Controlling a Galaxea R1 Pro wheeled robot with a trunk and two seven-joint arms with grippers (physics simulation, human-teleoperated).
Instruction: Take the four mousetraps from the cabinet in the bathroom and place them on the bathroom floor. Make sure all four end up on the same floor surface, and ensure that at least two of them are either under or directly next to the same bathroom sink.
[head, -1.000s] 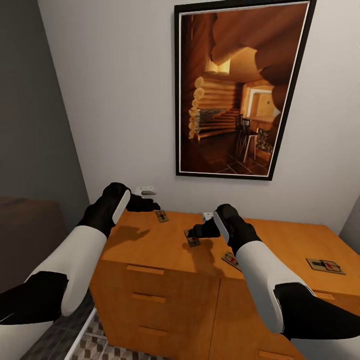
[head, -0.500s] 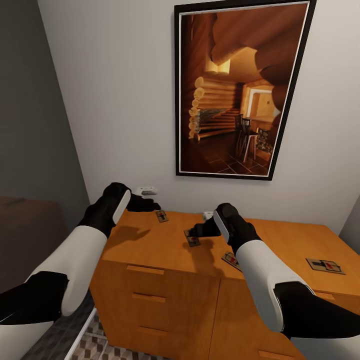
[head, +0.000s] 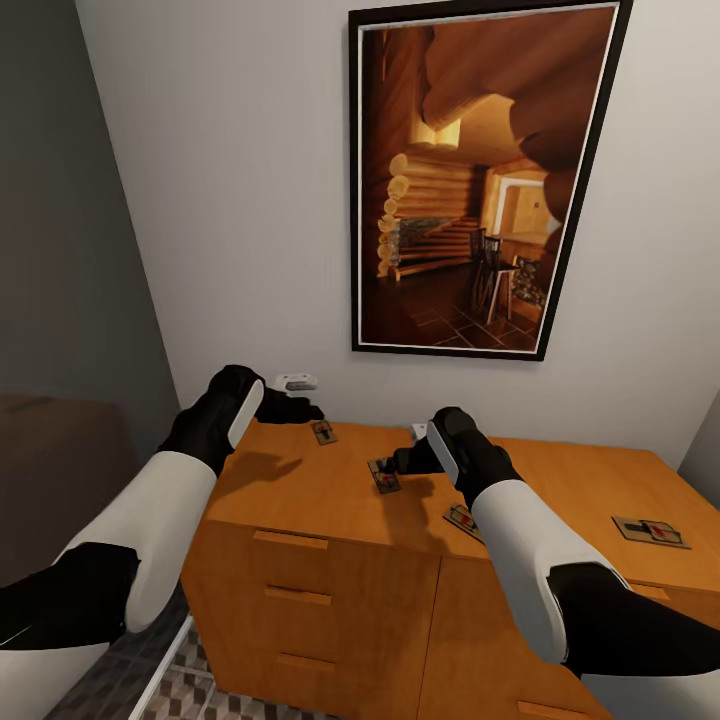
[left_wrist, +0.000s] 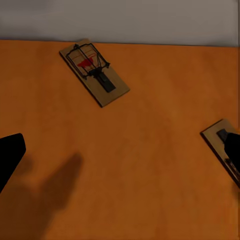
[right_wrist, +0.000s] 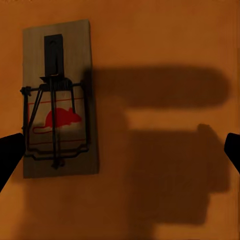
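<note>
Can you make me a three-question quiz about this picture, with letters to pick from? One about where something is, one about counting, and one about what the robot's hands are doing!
1. Where do the mousetraps lie?
A. on the floor
B. on top of the cabinet
C. in a drawer

2. How many mousetraps show in the head view?
A. two
B. six
C. four

3. What is the right gripper doing?
A. open, holding nothing
B. clamped on a trap
C. pulling a handle

Answers: 1 B, all rest on the orange-brown top. 2 C, four boards show there. 3 A, its fingertips stand wide apart above a trap.
</note>
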